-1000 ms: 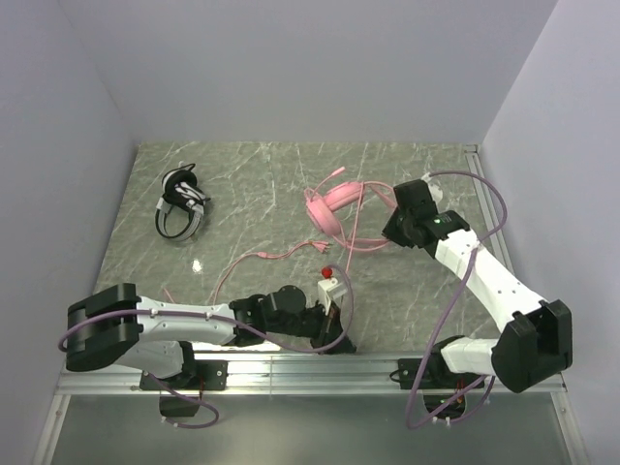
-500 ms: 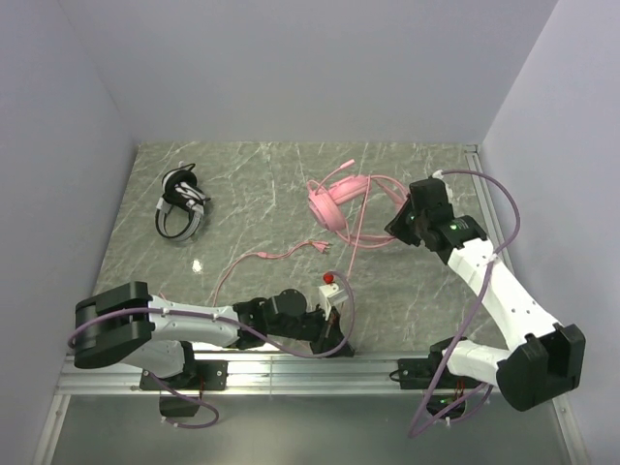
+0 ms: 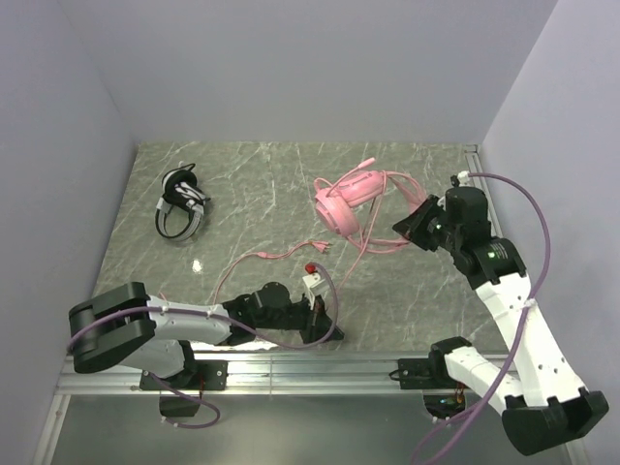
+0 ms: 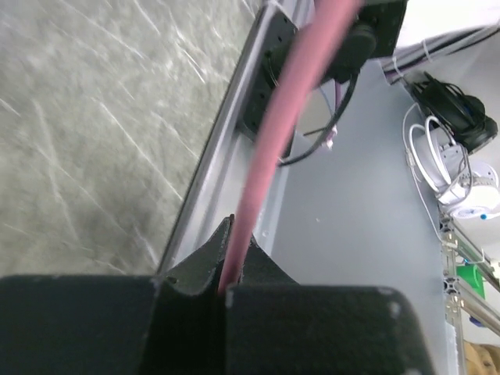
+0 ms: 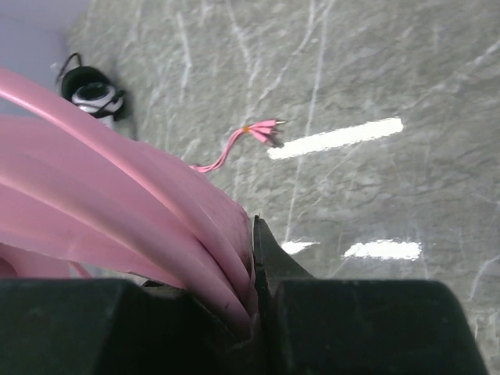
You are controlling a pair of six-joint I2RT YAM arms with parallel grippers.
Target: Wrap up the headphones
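The pink headphones sit at the middle right of the table. Several loops of their pink cable run to my right gripper, which is shut on the bundle. More pink cable trails across the table toward the front. My left gripper, low at the front edge, is shut on a single strand that passes between its jaws. The black-and-white headphones lie at the back left, away from both grippers, and also show small in the right wrist view.
The pink cable's plug end lies on the marble table mid-front, also seen as the pink plug. A metal rail runs along the near edge. Walls close the left, back and right sides.
My right arm swung to the right and back, pulling the pink headphones and cable loops with it. The left gripper shifted a little to the left along the front edge, still pinching the strand.
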